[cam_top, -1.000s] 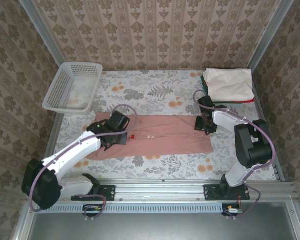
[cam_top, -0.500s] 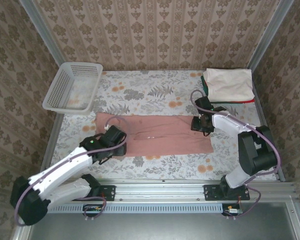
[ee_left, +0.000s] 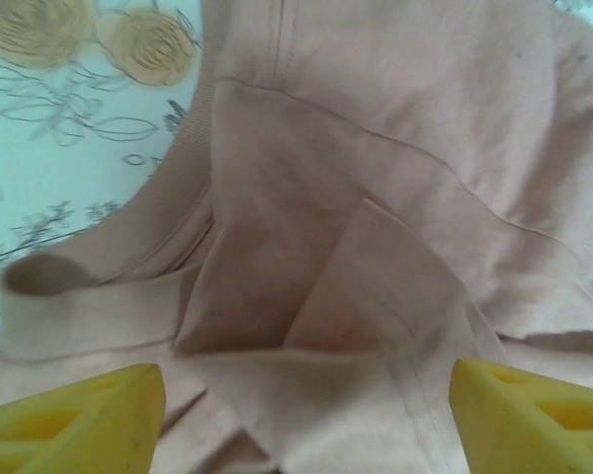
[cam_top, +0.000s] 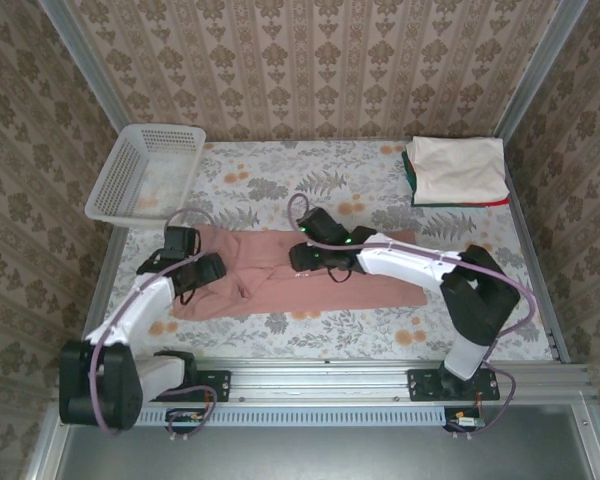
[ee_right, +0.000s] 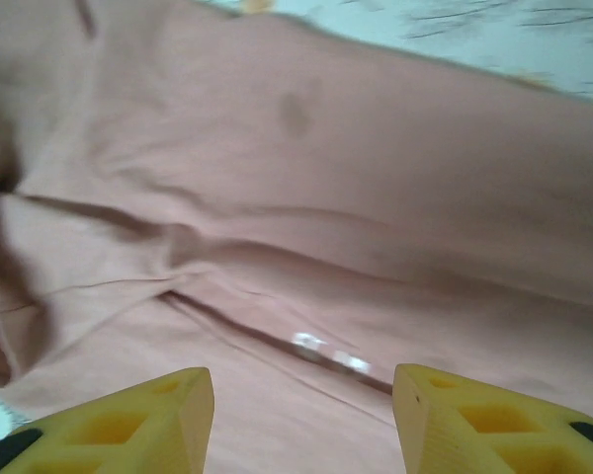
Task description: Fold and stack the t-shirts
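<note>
The dusty-pink t-shirt lies lengthwise across the front of the table, its left end rumpled into folds. My left gripper hovers over that rumpled end, its yellow fingers wide apart and open, nothing between them. My right gripper reaches across to the shirt's middle and stands open just above the cloth, near a small white print. A stack of folded t-shirts, cream on top with green and red edges below, sits at the back right corner.
A white lattice basket stands at the back left, flat on the table. The flowered tablecloth covers the table behind the pink shirt. Metal rails run along the near edge by the arm bases.
My left gripper opened, let go of the pink shirt and drew back toward its left end, which is now rumpled. My right arm swung from the shirt's right end to its middle.
</note>
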Robot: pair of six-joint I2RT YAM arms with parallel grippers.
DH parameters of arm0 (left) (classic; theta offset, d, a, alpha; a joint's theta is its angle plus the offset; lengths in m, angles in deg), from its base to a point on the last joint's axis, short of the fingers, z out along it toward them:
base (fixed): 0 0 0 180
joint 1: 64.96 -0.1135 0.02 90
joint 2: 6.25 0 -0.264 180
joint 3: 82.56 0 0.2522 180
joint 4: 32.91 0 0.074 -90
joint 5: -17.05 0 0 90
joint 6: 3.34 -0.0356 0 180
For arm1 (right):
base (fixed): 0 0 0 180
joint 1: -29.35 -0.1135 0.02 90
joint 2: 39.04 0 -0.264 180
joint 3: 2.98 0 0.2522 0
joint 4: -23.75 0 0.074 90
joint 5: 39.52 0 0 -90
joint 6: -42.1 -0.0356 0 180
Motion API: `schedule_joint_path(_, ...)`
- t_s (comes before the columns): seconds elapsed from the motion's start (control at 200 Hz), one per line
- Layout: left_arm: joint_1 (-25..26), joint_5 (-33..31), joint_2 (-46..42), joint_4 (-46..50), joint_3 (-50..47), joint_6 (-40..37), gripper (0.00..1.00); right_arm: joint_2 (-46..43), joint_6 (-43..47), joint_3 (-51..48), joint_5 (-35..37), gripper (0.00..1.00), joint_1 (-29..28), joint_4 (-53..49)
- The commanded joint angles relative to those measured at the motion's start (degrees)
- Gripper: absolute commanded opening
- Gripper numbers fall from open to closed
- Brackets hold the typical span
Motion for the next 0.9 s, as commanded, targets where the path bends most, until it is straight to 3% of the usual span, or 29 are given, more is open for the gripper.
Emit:
schedule_joint_path(0.0, -0.99, 6.98, 3.80, -5.68, 1.25, -3.99, 0.71, 3.64, -1.46, 2.32, -2.55, 0.53, 0.11, 3.14)
schedule_joint_path(0.045, -1.07, 8.62, 4.82, -6.18, 1.21, -4.28, 0.62, 4.37, -1.52, 2.70, -2.64, 0.53, 0.13, 3.03)
schedule_joint_path(0.115, -0.97, 12.12, 4.20, -3.85, 1.35, -5.14, 0.37, 4.79, -1.46, 2.81, -2.45, 0.53, 0.11, 2.48)
schedule_joint_path(0.2, -0.53, 11.37, -1.40, 0.42, -0.37, -4.11, 0.12, 5.13, -1.33, 2.77, -2.32, 0.53, 0.10, 2.03)
schedule_joint_path(0.29, -0.19, 9.53, -10.32, 4.48, -3.22, -2.42, 0.00, 6.03, -1.26, 3.25, -2.90, 0.53, 0.10, 1.83)
schedule_joint_path(0.4, 3.28, 4.94, -19.72, 6.32, -6.33, 1.83, 0.00, 7.27, -1.76, 3.65, -3.76, 0.53, 0.01, 2.47)
schedule_joint_path(0.625, 3.75, 0.33, -32.10, 9.31, -10.18, 7.95, 0.00, 10.30, -2.26, 7.25, -6.79, 0.53, -2.46, 4.29)
schedule_joint_path(0.71, 3.74, -0.87, -37.89, 7.98, -13.07, 11.81, 0.14, 12.17, -2.27, 9.97, -6.20, 0.52, -4.22, 4.40)
schedule_joint_path(0.78, 3.70, -1.76, -42.37, 6.93, -15.37, 14.41, 0.34, 15.08, -1.71, 14.08, -5.87, 0.50, -5.46, 3.76)
schedule_joint_path(0.895, 3.53, -5.84, -47.03, 8.75, -15.78, 15.83, 0.46, 20.93, 0.54, 22.76, -0.62, 0.48, -7.43, -2.53)
